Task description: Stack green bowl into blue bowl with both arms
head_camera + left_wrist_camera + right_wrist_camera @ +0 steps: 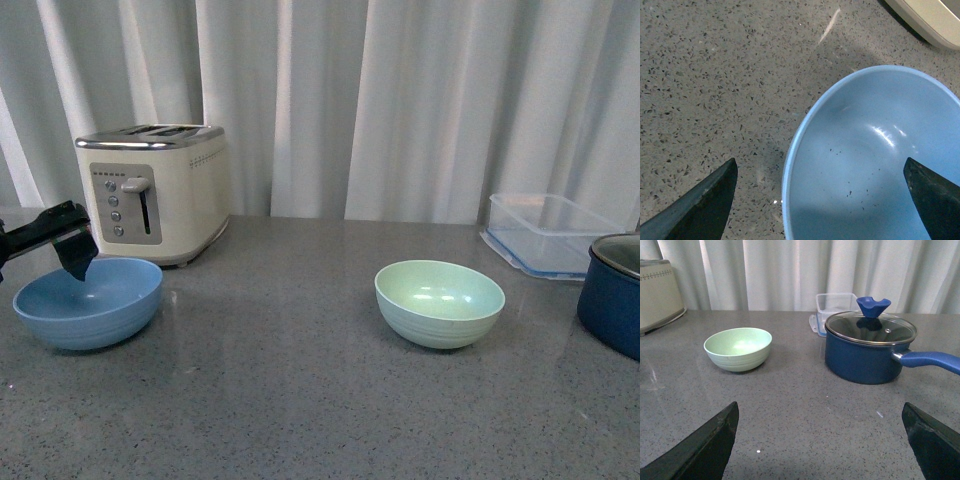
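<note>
My left gripper point(820, 170) hangs released, jaws wide. One finger point(707, 202) is outside the blue bowl point(88, 302) over the counter point(300, 400), and the other is above the bowl's inside, so they straddle its rim. The blue bowl sits at the counter's 9 o'clock edge, with a toaster point(155, 192) at its 1 o'clock. The green bowl point(440, 303) stands well apart at its 3 o'clock, empty and upright. My right gripper point(820, 410) is spread too, holding nothing, with the green bowl at its 11 o'clock and a lidded pot point(865, 352) at 1 o'clock.
</note>
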Robot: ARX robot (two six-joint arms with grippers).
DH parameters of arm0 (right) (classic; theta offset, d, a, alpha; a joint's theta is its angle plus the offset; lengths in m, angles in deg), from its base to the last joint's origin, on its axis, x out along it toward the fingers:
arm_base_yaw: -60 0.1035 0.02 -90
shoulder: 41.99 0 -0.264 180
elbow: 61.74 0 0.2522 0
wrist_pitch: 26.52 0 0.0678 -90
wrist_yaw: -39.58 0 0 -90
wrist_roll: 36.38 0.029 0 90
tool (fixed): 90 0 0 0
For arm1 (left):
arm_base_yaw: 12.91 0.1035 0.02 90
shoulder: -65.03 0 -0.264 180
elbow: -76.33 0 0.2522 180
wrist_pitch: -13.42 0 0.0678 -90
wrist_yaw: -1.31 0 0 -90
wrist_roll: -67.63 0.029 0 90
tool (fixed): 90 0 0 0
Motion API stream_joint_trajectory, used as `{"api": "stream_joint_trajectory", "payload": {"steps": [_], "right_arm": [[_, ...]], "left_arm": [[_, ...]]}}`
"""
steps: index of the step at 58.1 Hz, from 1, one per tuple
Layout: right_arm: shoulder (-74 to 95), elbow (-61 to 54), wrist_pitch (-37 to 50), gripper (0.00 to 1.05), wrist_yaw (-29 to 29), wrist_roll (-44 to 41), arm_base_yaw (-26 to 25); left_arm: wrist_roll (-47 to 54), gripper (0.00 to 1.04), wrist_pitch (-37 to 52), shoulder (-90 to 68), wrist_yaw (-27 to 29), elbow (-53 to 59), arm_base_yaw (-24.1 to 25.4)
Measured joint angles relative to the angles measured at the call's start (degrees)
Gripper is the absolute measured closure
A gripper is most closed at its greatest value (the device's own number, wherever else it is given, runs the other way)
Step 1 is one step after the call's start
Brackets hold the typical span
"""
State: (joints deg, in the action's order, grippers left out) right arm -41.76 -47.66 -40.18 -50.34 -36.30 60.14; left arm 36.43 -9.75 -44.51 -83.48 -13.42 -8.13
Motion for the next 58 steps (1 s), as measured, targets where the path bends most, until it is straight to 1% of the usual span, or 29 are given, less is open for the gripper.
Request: {"api": "stream_joint_trajectory", "payload": {"steps": [12,14,18,19,22,30,31,37,41,50,58], "right_arm": [[0.0,0.0,0.0,0.1,0.0,0.0,0.0],[0.0,0.0,0.0,0.1,0.0,0.0,0.0],[0.0,0.0,0.0,0.1,0.0,0.0,0.0],[0.0,0.0,0.0,0.1,0.0,0.0,0.0],[0.0,0.0,0.0,0.1,0.0,0.0,0.0],[0.0,0.0,0.0,0.1,0.0,0.0,0.0],[0.0,0.0,0.0,0.1,0.0,0.0,0.0],[0.0,0.0,0.0,0.1,0.0,0.0,0.0],[0.0,0.0,0.0,0.1,-0.02,0.0,0.0],[0.0,0.0,0.0,0.1,0.0,0.0,0.0],[0.0,0.0,0.0,0.1,0.0,0.0,0.0]], "left_arm": [[-0.63,0.07,-0.92,-2.29,0.87,-1.2,-0.85],[-0.63,0.1,-1.01,-2.6,1.11,-1.2,-0.94],[-0.83,0.23,-0.98,-3.17,1.81,-1.2,-1.01],[-0.83,0.25,-0.96,-3.21,1.88,-1.2,-1.01],[-1.01,0.35,-0.79,-3.26,2.03,-1.2,-1.11],[-1.05,0.66,-0.72,-3.26,2.32,-1.2,-1.2],[-1.05,0.71,-0.72,-3.26,2.27,-1.2,-1.22],[-1.05,0.92,-0.72,-3.23,2.25,-1.2,-1.33],[-1.07,1.01,-0.72,-2.86,2.08,-1.2,-1.62],[-1.07,1.01,-0.72,-0.98,1.25,-1.2,-3.93],[-1.2,1.01,-0.79,0.74,0.15,-2.01,-8.48]]}}
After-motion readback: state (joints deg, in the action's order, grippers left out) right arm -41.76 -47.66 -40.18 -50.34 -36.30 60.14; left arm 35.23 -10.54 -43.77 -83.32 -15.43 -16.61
